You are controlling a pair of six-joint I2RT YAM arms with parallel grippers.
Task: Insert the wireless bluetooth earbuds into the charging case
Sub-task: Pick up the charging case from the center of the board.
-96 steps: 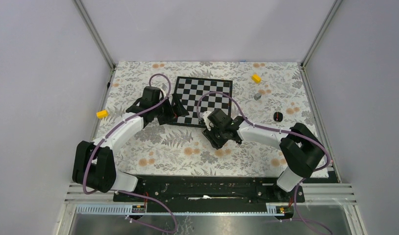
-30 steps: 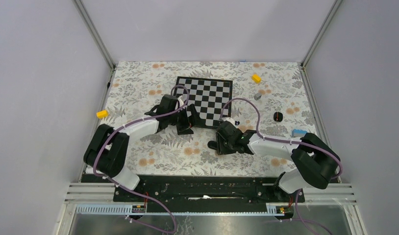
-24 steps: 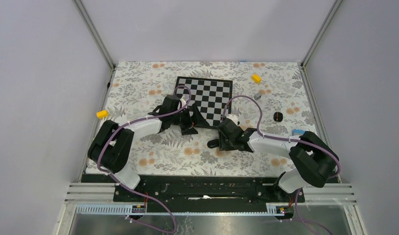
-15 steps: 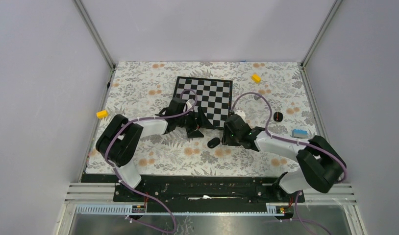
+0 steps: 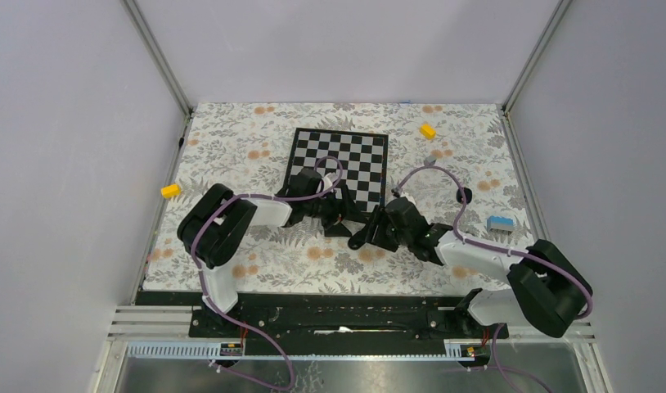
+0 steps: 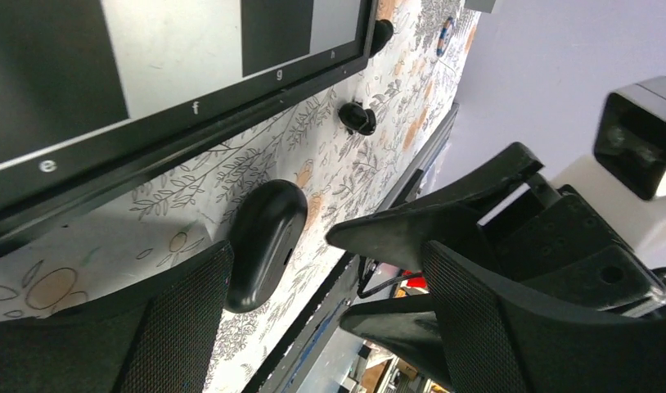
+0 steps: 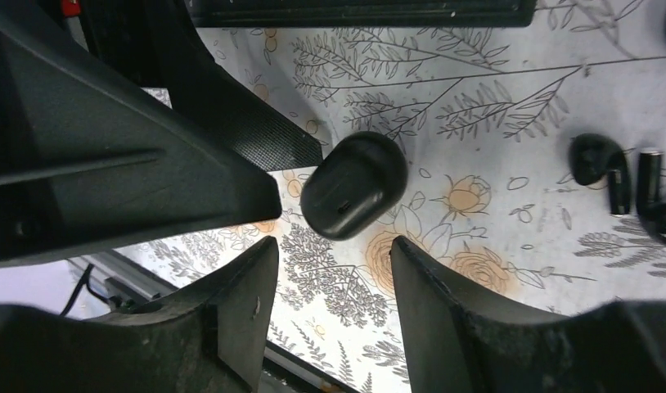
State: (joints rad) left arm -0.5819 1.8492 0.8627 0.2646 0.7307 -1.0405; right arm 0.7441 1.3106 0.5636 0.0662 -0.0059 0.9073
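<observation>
The charging case [image 7: 354, 196] is a black pebble with its lid shut, lying on the floral cloth just in front of the chessboard [image 5: 342, 164]. It also shows in the left wrist view [image 6: 264, 241]. My left gripper [image 6: 323, 254] is open, and one finger's pad [image 6: 178, 319] is right beside the case. My right gripper [image 7: 334, 246] is open and empty, with the case just beyond its tips. Two black earbuds [image 7: 596, 160] [image 7: 665, 221] lie on the cloth to the case's right. One earbud shows in the left wrist view [image 6: 357, 117]. In the top view both grippers [image 5: 346, 223] [image 5: 369, 236] meet and partly hide the case.
Yellow blocks lie at the left [image 5: 170, 191] and back right [image 5: 428, 130]. A grey cube [image 5: 430, 157] and a small dark round thing [image 5: 465, 194] lie right of the board. A blue-and-white object [image 5: 499, 223] lies at the right.
My left gripper has slid right along the board's near edge up to the case. My right gripper has let the case down on the cloth. The case lies free.
</observation>
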